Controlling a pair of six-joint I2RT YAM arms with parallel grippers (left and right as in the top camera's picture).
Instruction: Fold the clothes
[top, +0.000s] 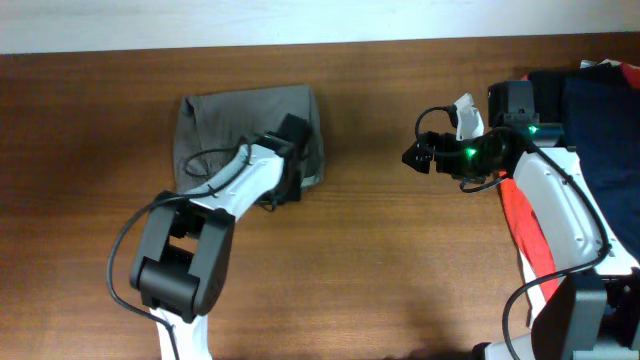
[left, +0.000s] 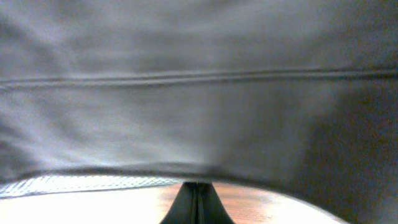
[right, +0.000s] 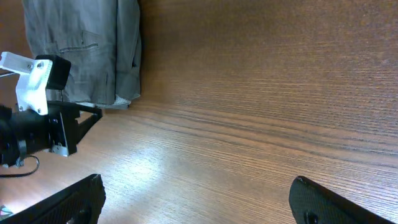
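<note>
The khaki-grey shorts (top: 245, 120) lie folded into a rough square at the back left of the wooden table (top: 400, 280). They fill the left wrist view (left: 199, 93) and show in the right wrist view (right: 81, 43). My left gripper (top: 290, 180) is at their front right corner. Its fingers (left: 198, 193) are pressed together, tips at the fabric's hem beside the pale mesh lining (left: 81, 183). It also shows in the right wrist view (right: 99, 111). My right gripper (top: 412, 158) hovers open and empty over bare wood (right: 196, 182), well right of the shorts.
A pile of other clothes, dark navy (top: 600, 100) and red (top: 525, 220), lies at the table's right edge under the right arm. A pale wall strip (top: 300, 20) runs along the back edge of the table.
</note>
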